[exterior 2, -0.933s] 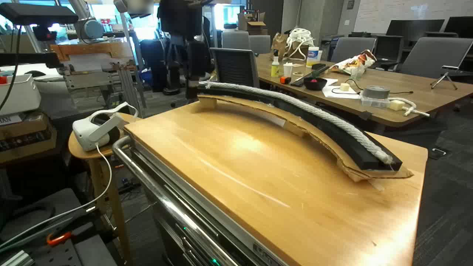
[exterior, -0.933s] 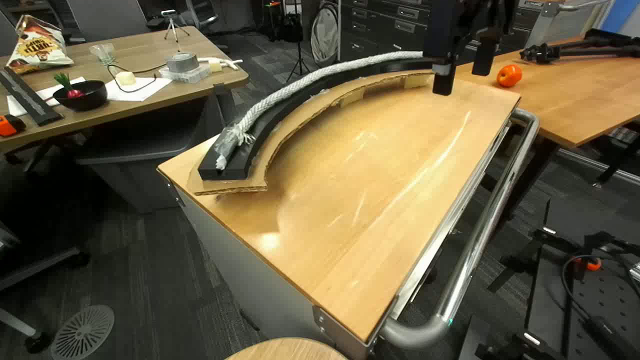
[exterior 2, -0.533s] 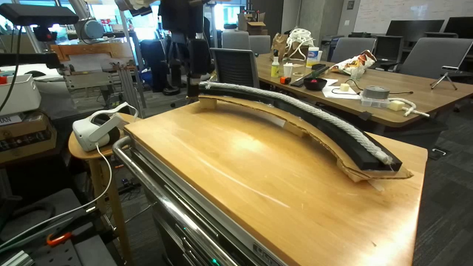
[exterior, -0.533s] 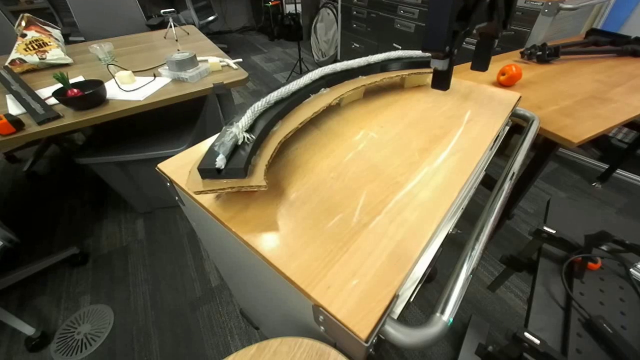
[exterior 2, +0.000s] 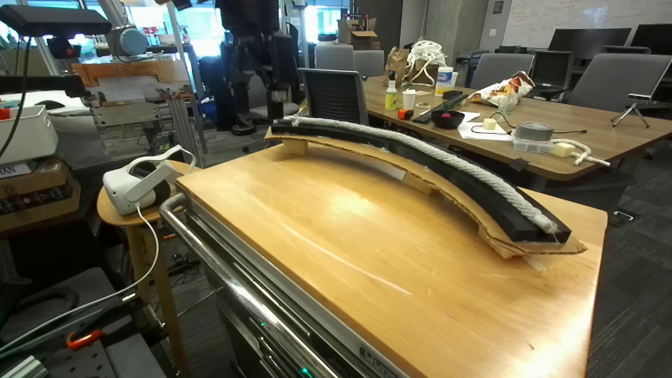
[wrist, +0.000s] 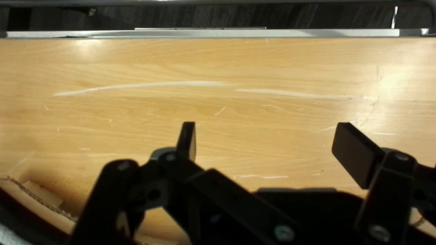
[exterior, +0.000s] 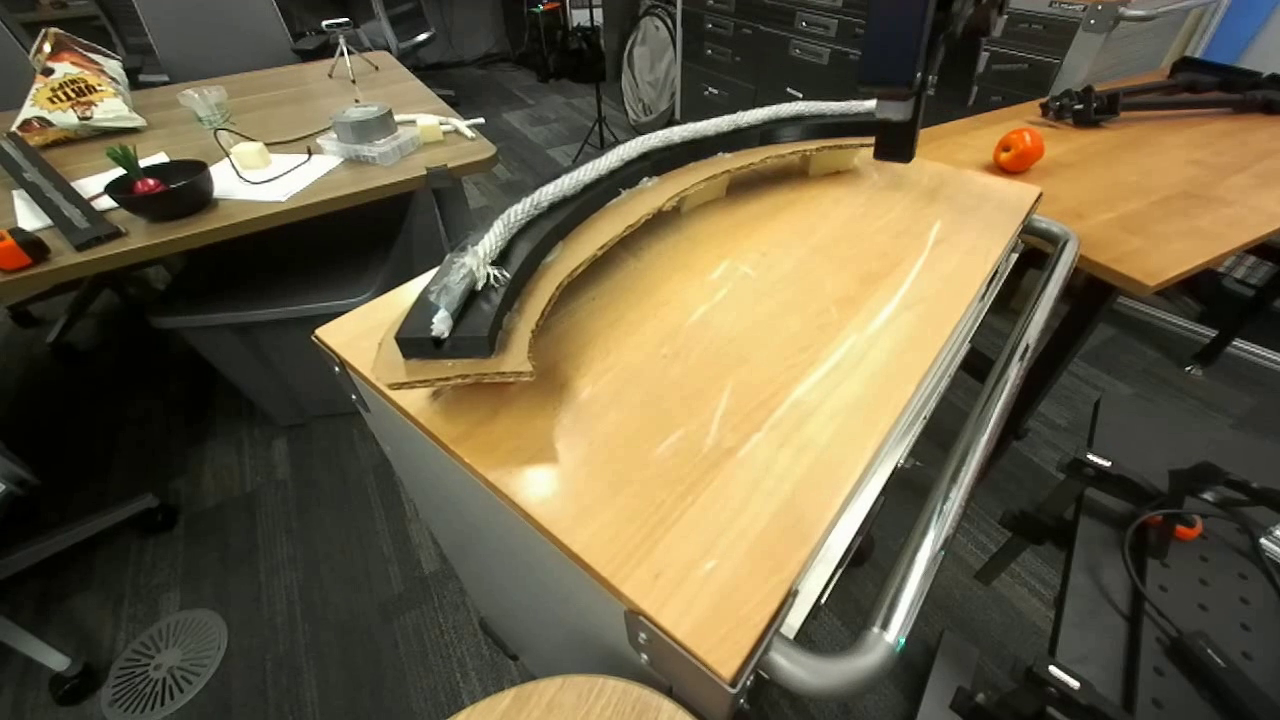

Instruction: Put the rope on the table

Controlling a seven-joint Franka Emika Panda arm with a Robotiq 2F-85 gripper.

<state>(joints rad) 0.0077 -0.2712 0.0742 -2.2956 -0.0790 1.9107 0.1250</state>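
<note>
Released and holding nothing, the pincer (wrist: 265,143) hangs over the bench (exterior 2: 336,252), jaws wide apart. Against a moment ago it is higher and seems turned, so one end of the black track (exterior 2: 464,185), hidden behind it then, now shows in an exterior view. The rope (exterior: 590,175) has not shifted: it lies along that track, which rests on cardboard (exterior: 625,212) over the bench. For the task, I judge nothing won yet; this looks like lining up for a grasp, the rope still to come down onto the bench.
</note>
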